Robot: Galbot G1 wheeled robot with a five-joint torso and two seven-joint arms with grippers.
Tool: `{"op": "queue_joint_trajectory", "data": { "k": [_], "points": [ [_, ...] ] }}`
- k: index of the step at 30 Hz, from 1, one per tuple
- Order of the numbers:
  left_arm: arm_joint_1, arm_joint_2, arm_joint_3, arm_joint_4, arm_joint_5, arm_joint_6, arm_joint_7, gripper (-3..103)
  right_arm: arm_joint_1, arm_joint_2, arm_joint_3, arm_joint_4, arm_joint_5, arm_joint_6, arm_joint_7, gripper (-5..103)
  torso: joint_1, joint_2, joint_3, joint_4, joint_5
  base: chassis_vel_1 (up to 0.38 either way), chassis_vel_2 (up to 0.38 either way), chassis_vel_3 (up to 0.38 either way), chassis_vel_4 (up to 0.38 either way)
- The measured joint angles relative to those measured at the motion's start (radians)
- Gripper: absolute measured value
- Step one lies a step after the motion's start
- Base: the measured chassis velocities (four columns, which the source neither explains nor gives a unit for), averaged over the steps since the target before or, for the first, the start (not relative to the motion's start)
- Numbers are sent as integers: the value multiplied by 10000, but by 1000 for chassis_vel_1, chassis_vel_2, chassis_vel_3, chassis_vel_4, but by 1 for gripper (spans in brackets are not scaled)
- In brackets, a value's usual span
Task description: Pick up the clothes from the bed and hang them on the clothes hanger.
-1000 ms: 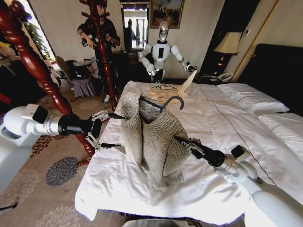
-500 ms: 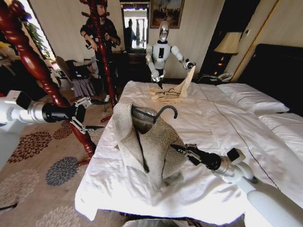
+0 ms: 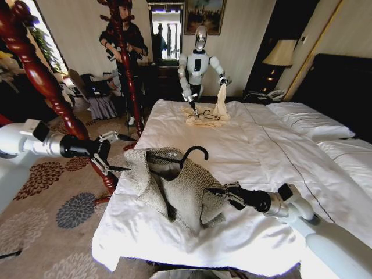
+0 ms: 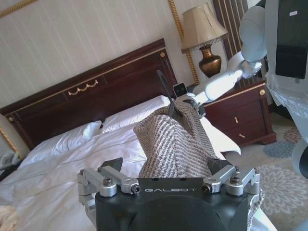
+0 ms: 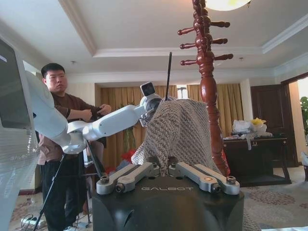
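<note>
While the cardigan (image 3: 174,189) is draped over the black hanger (image 3: 185,157) low above the bed (image 3: 261,151), its right shoulder is seen clamped by the right gripper (image 3: 220,193). The left gripper (image 3: 116,154) is held spread and empty just beside the opposite shoulder. The hanger's long axis is judged to run between the two grippers, the right being nearer.

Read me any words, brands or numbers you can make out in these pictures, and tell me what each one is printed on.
"GALBOT", on the black body of the left end effector, seen in the left wrist view.
"GALBOT", on the black body of the right end effector, seen in the right wrist view.
No other text is legible; the framed picture on the far wall is too small to read.
</note>
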Motion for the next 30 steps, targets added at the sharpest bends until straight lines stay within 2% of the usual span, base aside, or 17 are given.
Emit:
{"op": "queue_joint_trajectory", "data": {
  "k": [9, 12, 13, 15, 16, 18, 19, 21, 22, 24, 25, 28, 30],
  "points": [
    [-1381, 124, 1673, -46, 72, 143, -3, 90, 40, -83, 26, -18, -334, -2, 36, 3, 0, 0, 0, -1, 2, 0, 0, 0, 0],
    [-1779, 122, 2137, -39, 171, 180, 7, 78, 110, -102, 28, -18, -339, -2, 53, 3, 0, 0, 1, -1, 2, 0, 0, 0, 0],
    [-1779, 122, 2137, -39, 171, 180, 7, 78, 110, -102, 28, -18, -339, -2, 53, 3, 0, 0, 1, -1, 2, 0, 0, 0, 0],
    [-2101, 65, 2488, -63, 241, 258, 11, 68, 169, -105, 27, -34, -337, -3, 62, 3, 1, 0, 1, 0, 1, 0, 0, 0, 0],
    [-2232, 36, 2627, -76, 251, 292, 10, 68, 185, -105, 22, -46, -338, -3, 63, 3, 0, 0, 1, 0, 2, 0, 0, 0, 0],
    [-2557, -34, 2885, -78, 262, 372, 9, 56, 224, -106, -11, -97, -386, -3, 63, 3, 0, 0, 0, -1, 0, 0, 0, 0, 0],
    [-2557, -34, 2885, -78, 262, 372, 9, 56, 224, -106, -11, -97, -386, -3, 63, 3, 0, 0, 0, -1, 0, 0, 0, 0, 0],
    [-2980, -106, 3240, -49, 266, 446, -14, 45, 278, -100, -64, -151, -463, -2, 64, 3, 0, 0, 0, 0, 1, 0, 0, 0, 0],
    [-3200, -146, 3442, -44, 264, 465, -21, 45, 299, -97, -81, -156, -490, -1, 67, 3, 0, 0, 1, -1, 3, 0, 0, 0, 0],
    [-3590, -208, 3776, 29, 265, 503, -35, 34, 352, -95, -105, -178, -536, 7, 67, 3, 0, 0, 1, -3, 2, 0, 0, 0, 0],
    [-3590, -208, 3776, 29, 265, 503, -35, 34, 352, -95, -105, -178, -536, 7, 67, 3, 0, 0, 1, -3, 2, 0, 0, 0, 0],
    [-4258, -302, 4423, 161, 265, 546, -45, 18, 424, -103, -112, -201, -624, 25, 47, 3, 0, 0, 0, 0, 1, 0, 0, 0, 0],
    [-4443, -331, 4646, 189, 265, 562, -48, 18, 437, -106, -112, -203, -639, 31, 41, 3, 0, 0, 1, -1, 1, 0, 0, 0, 0]
  ]
}}
